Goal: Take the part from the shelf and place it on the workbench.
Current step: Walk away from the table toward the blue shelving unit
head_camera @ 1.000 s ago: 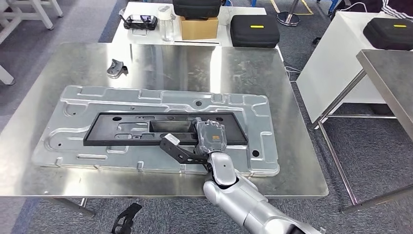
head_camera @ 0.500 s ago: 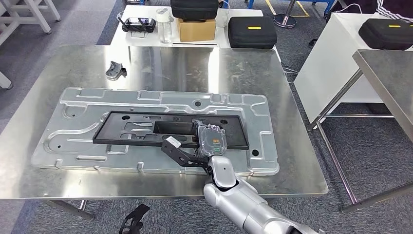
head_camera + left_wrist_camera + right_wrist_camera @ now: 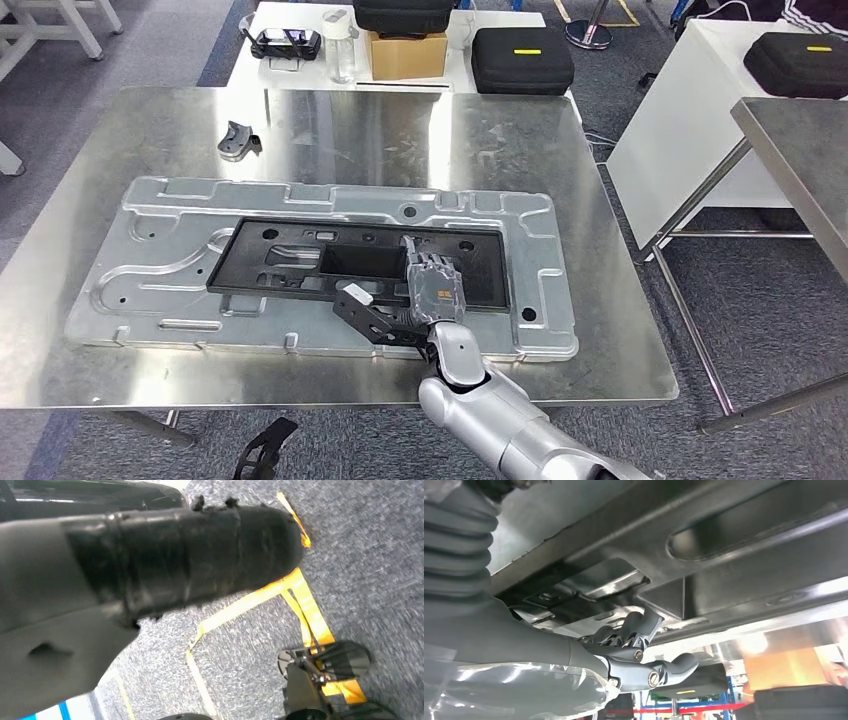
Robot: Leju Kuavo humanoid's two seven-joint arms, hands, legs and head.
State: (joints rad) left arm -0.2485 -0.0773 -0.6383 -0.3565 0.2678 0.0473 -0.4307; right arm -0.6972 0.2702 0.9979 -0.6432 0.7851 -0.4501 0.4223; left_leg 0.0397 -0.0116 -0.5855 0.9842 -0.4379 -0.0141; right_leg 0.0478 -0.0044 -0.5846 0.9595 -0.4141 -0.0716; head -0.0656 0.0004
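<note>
On the workbench [image 3: 120, 120], the black part [image 3: 300, 262] stretches leftward from the right hand [image 3: 432, 290], whose fingers reach past its near edge to its middle.

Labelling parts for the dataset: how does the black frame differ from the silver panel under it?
The black frame is dark, matt and narrower; the silver panel is shiny stamped metal and much wider. The frame lies on top of the panel with the right robot hand on it; the panel rests directly on the workbench. Both are long, flat and pierced with holes.
</note>
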